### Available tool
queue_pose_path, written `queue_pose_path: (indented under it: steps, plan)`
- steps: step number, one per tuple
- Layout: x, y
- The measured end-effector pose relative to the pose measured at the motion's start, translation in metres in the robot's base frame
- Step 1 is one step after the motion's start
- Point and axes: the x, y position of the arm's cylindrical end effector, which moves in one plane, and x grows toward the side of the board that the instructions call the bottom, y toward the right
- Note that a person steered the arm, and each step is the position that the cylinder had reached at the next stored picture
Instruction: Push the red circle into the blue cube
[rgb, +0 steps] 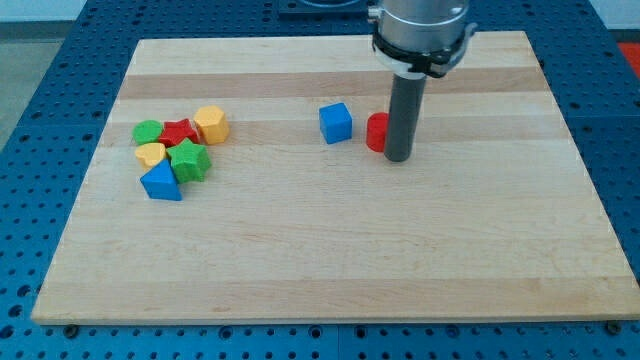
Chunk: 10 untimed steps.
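Note:
The red circle lies on the wooden board just right of the blue cube, with a small gap between them. My tip stands against the red circle's right side, and the rod hides part of that block. The rod comes down from the arm at the view's top.
A cluster of blocks lies at the view's left: a green circle, a red star, a yellow hexagon, a yellow block, a green star and a blue triangle. The board's edge runs along the view's bottom.

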Motion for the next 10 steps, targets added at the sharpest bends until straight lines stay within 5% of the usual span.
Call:
queue_pose_path:
  steps: [3, 4, 8, 10]
  plan:
    - [0.024, 0.001]
    - [-0.037, 0.003]
    - [-0.047, -0.016]
    - [-0.046, 0.021]
